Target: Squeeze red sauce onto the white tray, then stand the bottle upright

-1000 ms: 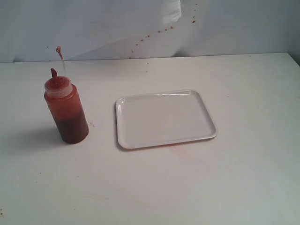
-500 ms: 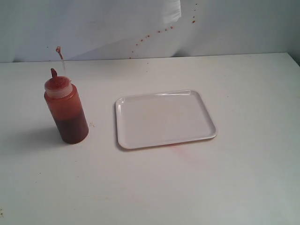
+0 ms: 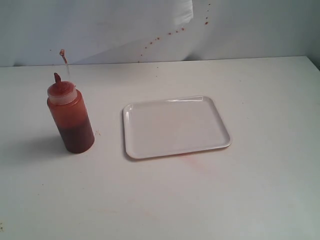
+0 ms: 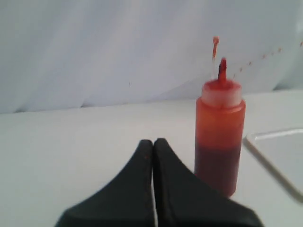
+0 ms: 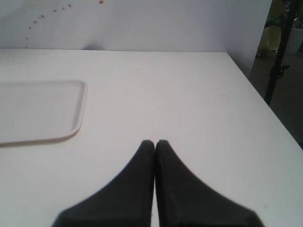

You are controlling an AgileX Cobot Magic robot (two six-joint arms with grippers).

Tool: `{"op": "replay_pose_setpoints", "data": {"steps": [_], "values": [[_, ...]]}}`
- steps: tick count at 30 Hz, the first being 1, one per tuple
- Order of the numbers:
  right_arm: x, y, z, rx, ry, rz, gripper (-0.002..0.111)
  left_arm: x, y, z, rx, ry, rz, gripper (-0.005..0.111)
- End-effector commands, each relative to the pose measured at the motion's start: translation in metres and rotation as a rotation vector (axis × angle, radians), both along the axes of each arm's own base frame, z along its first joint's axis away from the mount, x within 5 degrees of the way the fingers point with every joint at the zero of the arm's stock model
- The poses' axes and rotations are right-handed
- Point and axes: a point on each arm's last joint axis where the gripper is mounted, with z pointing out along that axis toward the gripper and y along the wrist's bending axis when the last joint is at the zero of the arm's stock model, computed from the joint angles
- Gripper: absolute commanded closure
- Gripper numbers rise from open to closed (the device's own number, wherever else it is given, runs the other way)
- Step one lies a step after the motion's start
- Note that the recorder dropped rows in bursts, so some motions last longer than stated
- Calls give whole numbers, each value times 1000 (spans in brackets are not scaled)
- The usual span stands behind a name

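One bottle (image 3: pixel 70 118), one white tray (image 3: pixel 176 127), one bench (image 3: pixel 260 190), and two pincers: left pincer (image 4: pixel 153 144), right pincer (image 5: pixel 155 143).

The bottle (image 3: pixel 70 118) stands upright on the left part of the table (image 3: pixel 260 195), the sauce (image 3: pixel 77 137) inside it and its tip cap (image 3: pixel 62 53) held up above the nozzle (image 3: pixel 57 78), while the tray (image 3: pixel 175 127) lies flat to its right, apart from it. A wall (image 3: pixel 100 25) rises behind the table's far edge, and a smear (image 3: pixel 192 159) sits on the table just in front of the tray's near rim. The left gripper (image 4: pixel 153 144) faces the bottle without touching, and the right gripper (image 5: pixel 155 144) sits over the table, clear of the tray
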Motion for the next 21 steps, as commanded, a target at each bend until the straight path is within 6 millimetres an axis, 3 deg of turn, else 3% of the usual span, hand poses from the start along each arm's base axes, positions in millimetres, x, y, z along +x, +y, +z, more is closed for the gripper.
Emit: {"op": "replay_pose_setpoints", "data": {"steps": [1, 3, 10, 12, 15, 18, 21], "values": [[0, -1, -1, -1, -1, -9, 108, -2, 1, 25, -358, -280, -11, 107], [0, -1, -1, -1, -1, -9, 108, -5, 5, 36, -465, -403, -13, 107], [0, -1, -1, -1, -1, -9, 108, -20, 12, 63, -529, -756, -31, 107], [0, -1, -1, -1, -1, -9, 108, -14, 11, 66, -516, -773, -35, 107], [0, -1, -1, -1, -1, -9, 108, 7, 5, 65, -396, -688, -43, 107], [0, -1, -1, -1, -1, -9, 108, 43, 2, 55, -297, -485, -12, 107], [0, -1, -1, -1, -1, -9, 108, 92, -6, 42, -217, -267, -38, 107]]}}
